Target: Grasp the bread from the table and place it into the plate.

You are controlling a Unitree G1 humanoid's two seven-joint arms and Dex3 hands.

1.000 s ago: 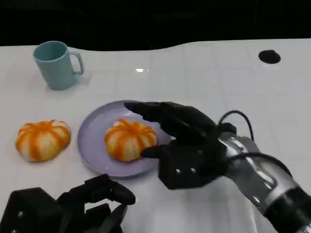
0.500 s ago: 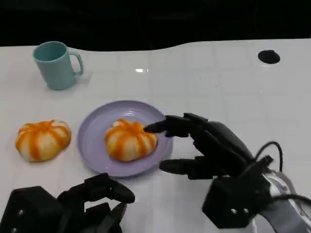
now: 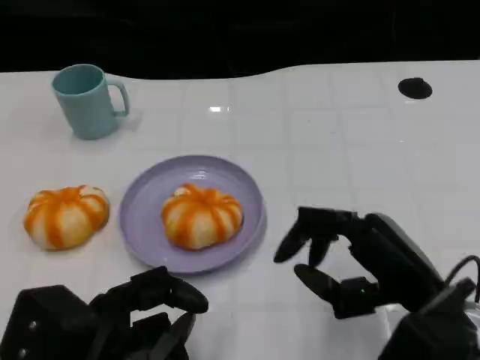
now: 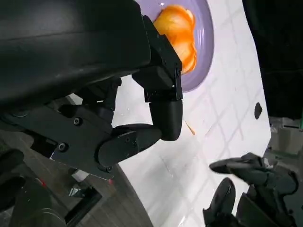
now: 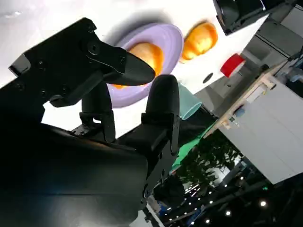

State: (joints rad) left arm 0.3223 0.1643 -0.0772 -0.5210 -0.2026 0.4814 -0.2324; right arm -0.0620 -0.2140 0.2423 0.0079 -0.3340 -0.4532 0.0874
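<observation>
White table [image 3: 337, 135]: bread [image 3: 202, 215] on plate [image 3: 142, 217]; right hand [image 3: 352, 259] beside plate, empty, fingers nearly closed; left hand [image 3: 112, 319] empty, curled closed.

Bare surface [image 3: 337, 150] lies open right of the plate [image 3: 142, 217]; a teal mug [image 3: 84, 100] stands far left, a second bread [image 3: 65, 216] beside the plate.

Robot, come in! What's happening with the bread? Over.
Both hands empty: right hand nearly closed, left hand curled. One bread on plate. Other bread on table. Nothing blocking.
</observation>
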